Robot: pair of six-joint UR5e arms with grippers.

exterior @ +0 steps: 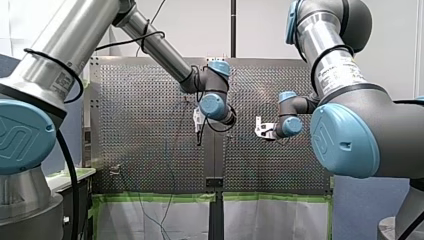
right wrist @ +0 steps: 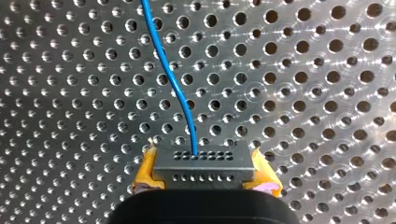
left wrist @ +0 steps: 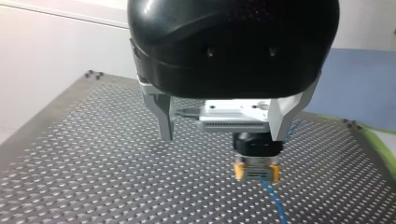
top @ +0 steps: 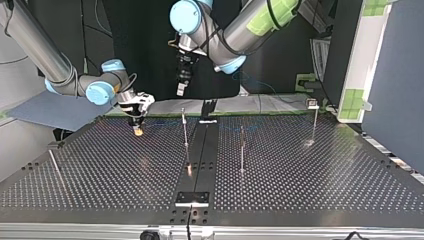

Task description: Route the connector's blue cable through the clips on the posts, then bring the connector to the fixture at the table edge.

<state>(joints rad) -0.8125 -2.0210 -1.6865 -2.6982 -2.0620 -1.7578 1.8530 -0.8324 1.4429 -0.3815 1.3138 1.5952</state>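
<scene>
My right gripper is shut on the grey connector, gripped between its yellow pads. The blue cable runs from the connector away over the perforated table. In the top view my right gripper hangs just above the table at the far left. My left gripper hovers higher, near the middle. Its metal fingers stand open with nothing between them. Ahead of it, the left wrist view shows the held connector and cable.
Thin posts stand on the table in the top view: one near the middle, one beside it, and one at the far right. A flat fixture plate sits at the near edge. A rod leans at the left.
</scene>
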